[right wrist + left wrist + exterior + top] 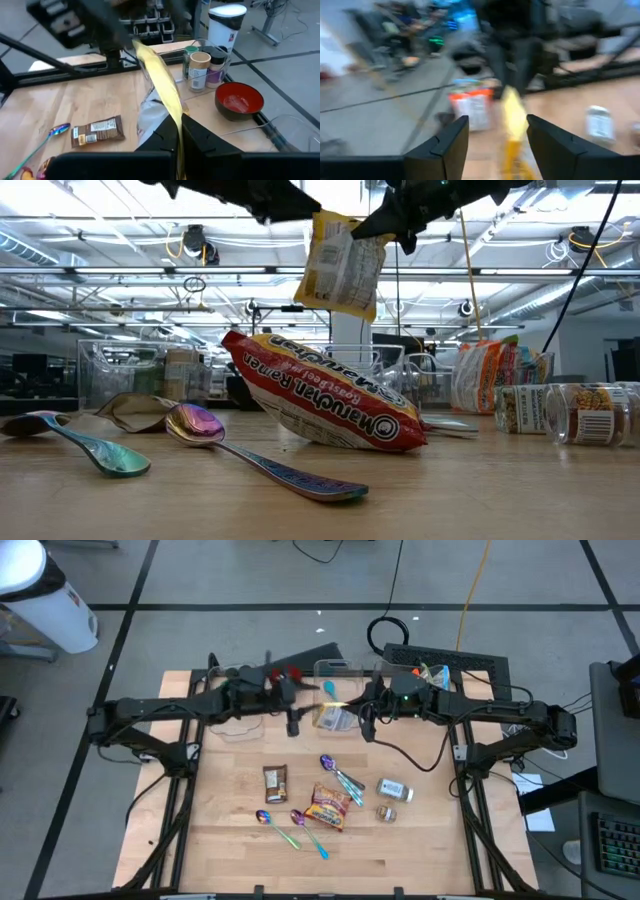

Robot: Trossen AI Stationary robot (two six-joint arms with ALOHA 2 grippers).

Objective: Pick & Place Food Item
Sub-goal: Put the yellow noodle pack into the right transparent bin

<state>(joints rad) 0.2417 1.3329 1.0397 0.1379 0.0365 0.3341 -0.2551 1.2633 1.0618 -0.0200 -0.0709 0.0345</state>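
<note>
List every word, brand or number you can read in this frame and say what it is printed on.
"Maruchan Ramen", upside down, on the red noodle packet lying on the table.
More small text beside it on that packet: "Roast Beef".
Yellow packet hanging from the right tool: print unreadable.
Jars at right: labels and barcode unreadable.
Brown snack bar: unreadable.

We see pale wooden tabletop (420, 840). Lying on it: ramen packet (328, 806), brown snack bar (275, 783), four iridescent spoons (343, 778) around them, two small jars (394, 789), red bowl (239, 100) near far edge.
</note>
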